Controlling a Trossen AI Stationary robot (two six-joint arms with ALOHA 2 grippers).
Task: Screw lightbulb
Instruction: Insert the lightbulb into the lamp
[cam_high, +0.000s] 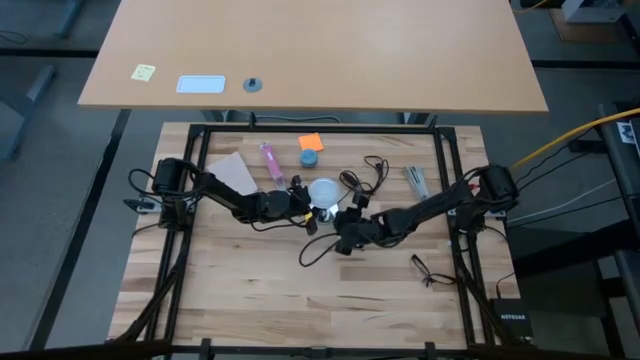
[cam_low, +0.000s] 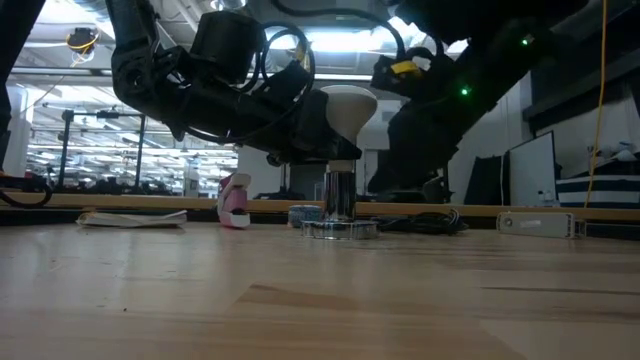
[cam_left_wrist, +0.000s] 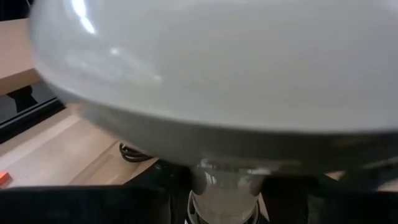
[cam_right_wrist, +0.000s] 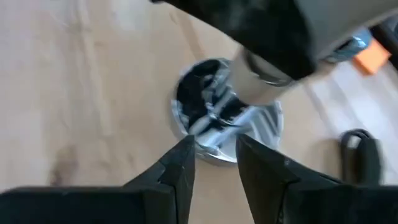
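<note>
Frosted lightbulb (cam_low: 347, 108) | in left gripper (cam_low: 325, 140) | above silver lamp base (cam_low: 340, 228)

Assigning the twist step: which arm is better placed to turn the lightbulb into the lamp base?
Left, probably. The left gripper is already closed around the lightbulb, upright over the lamp base. The right gripper sits low beside the base, better suited to bracing it.

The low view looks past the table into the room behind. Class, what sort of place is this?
Probably a robotics lab or workshop in a big industrial hall. Two robot arms work a lightbulb on a framed wooden table, with bright ceiling lights and a monitor behind.
</note>
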